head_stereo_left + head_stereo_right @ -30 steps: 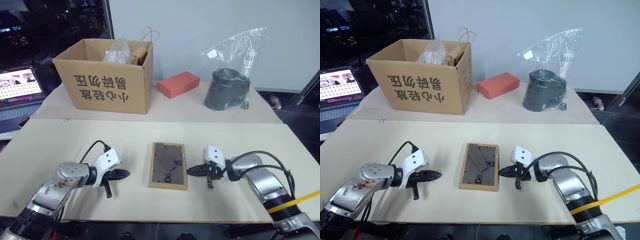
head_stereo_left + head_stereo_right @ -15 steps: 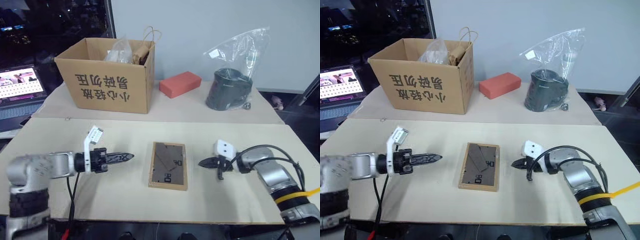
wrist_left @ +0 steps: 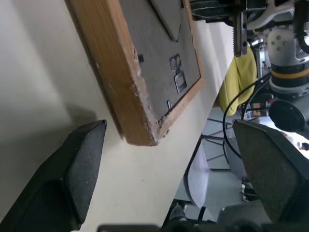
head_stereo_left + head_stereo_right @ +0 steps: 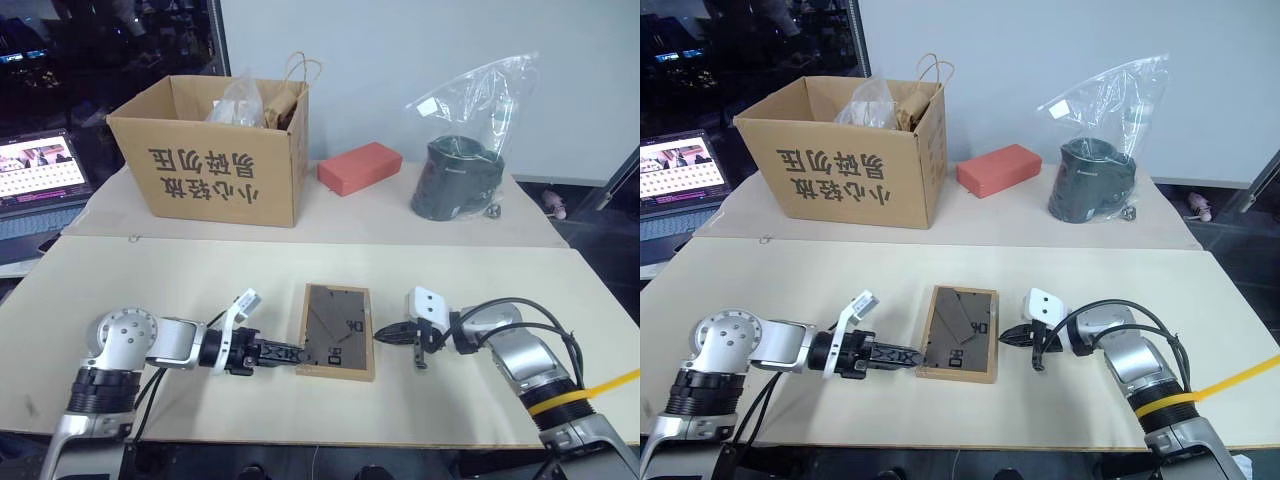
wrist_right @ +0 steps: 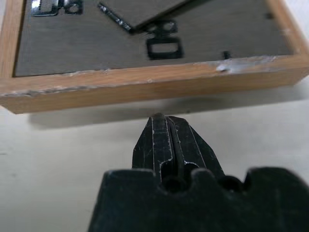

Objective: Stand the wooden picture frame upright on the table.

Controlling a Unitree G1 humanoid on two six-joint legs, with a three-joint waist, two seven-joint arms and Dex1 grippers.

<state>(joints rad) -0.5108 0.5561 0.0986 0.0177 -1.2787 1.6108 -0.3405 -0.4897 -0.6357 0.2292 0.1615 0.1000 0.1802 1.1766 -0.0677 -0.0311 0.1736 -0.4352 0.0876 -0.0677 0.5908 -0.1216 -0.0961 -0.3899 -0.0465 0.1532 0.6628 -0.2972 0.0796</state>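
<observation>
- On the table point(image 4: 150, 270), near its front edge, the wooden picture frame point(image 4: 337, 330) lies flat, back panel up.
- At the frame's near-left corner, the left gripper point(image 4: 287, 353) has its fingers spread wide, holding nothing.
- Right gripper point(image 4: 383, 337), fingers pressed together and empty, points at the frame's right edge.

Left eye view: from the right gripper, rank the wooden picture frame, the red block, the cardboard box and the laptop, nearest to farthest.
Measured from the right gripper:
1. Wooden picture frame, lying back-up just beside the fingers, toward the robot's left.
2. Red block, far side of the table, roughly straight ahead.
3. Cardboard box, far side, to the left.
4. Laptop, off the table's far-left edge.
</observation>
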